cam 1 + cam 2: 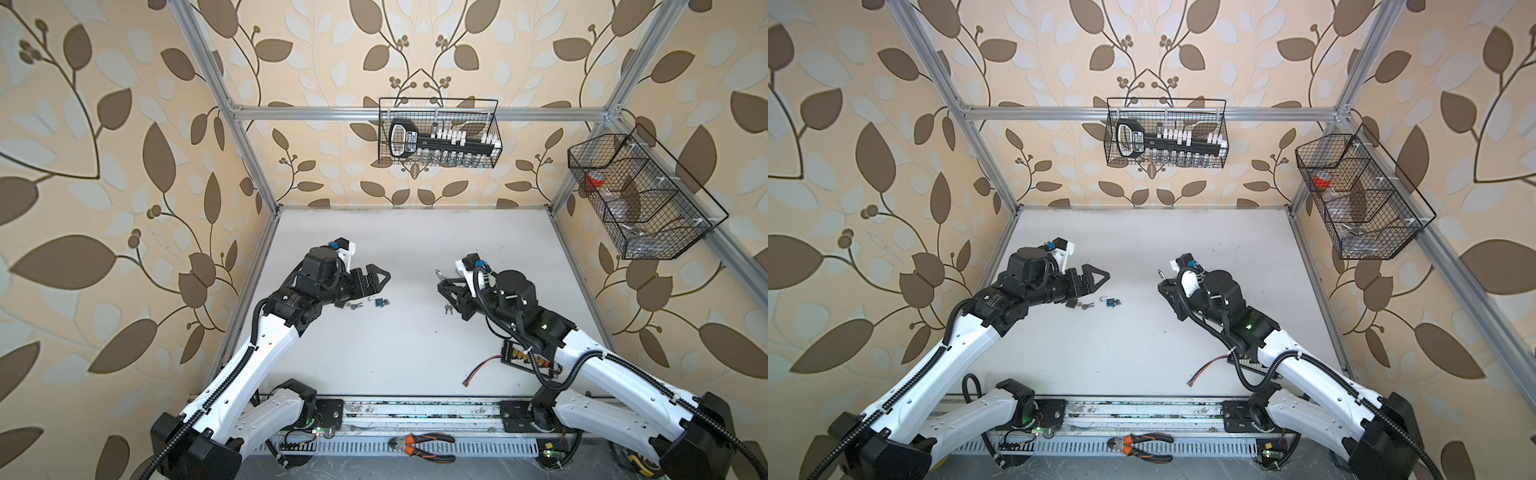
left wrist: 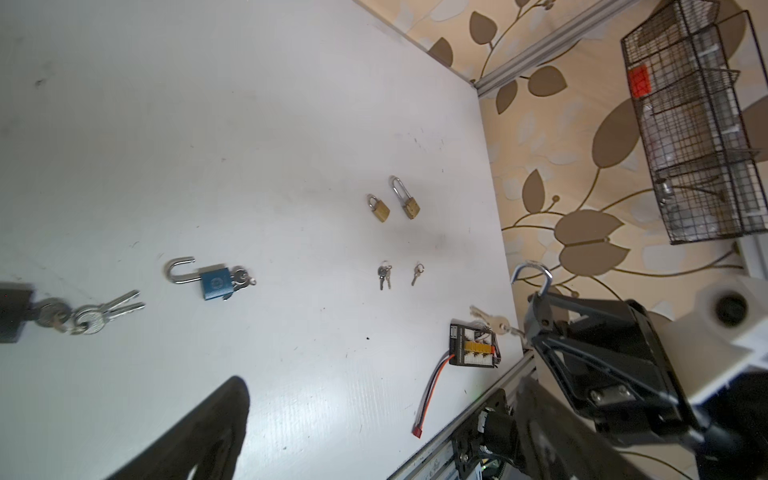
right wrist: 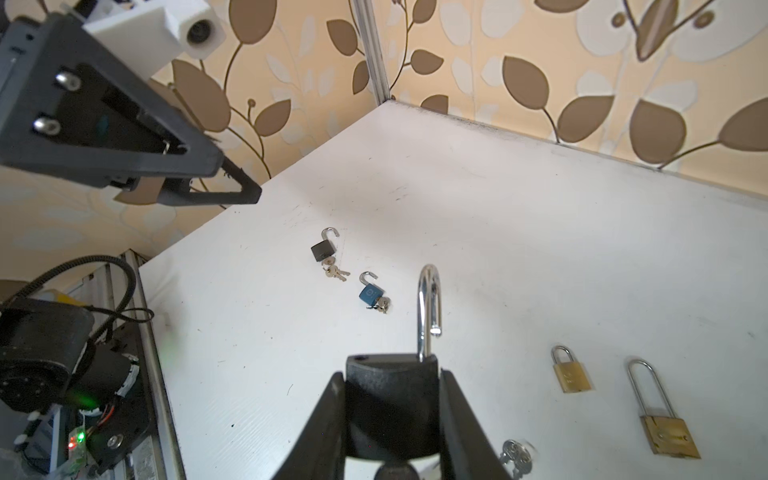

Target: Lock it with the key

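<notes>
The table [image 1: 395, 241] is white; the wallpaper [image 1: 104, 166] is beige, patterned with brown and pale leaves. The large black padlock [image 3: 390, 399] has a chrome shackle. Beside the small black padlock [image 3: 322, 250] lies a blue padlock [image 3: 370, 294]. The short brass padlock [image 3: 573, 376] and the long-shackled brass padlock [image 3: 667, 436] are golden. The wire basket [image 1: 436, 162] is black, and the pliers [image 1: 430, 437] have orange-and-black handles.

left gripper [image 1: 384, 277]: jaws wide, empty, near small blue padlock [image 1: 379, 303] lying with shackle open | right gripper [image 1: 441, 286]: clamped on silver-shackled padlock [image 1: 439, 273] | small silver key pair [image 1: 448, 308]: on white table [image 1: 395, 353], near right gripper
</notes>
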Robot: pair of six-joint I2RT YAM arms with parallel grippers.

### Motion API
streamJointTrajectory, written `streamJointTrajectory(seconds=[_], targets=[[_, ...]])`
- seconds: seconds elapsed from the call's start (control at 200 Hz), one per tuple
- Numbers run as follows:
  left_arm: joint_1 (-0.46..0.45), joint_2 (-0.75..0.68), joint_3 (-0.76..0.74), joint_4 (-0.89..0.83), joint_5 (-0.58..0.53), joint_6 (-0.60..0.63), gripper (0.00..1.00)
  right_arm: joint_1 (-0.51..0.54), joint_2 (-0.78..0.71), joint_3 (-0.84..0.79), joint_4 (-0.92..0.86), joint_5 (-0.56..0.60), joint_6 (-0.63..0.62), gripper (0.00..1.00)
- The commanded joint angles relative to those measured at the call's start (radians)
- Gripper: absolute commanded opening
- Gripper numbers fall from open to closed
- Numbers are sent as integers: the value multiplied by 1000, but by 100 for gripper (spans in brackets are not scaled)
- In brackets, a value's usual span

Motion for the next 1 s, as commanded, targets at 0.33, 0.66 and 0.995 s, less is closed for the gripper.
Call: streamJointTrajectory(seconds=[0.33,0.66,0.995], targets=[[-19,-1,60,281,296,163,99,-226,30,23,45,-763,40,0],[-100,30,45,413,407,121,97,-178,42,48,127,-842,84,0],[-157,79,61,430,452,113,82,-131,65,88,177,-834,139,0]])
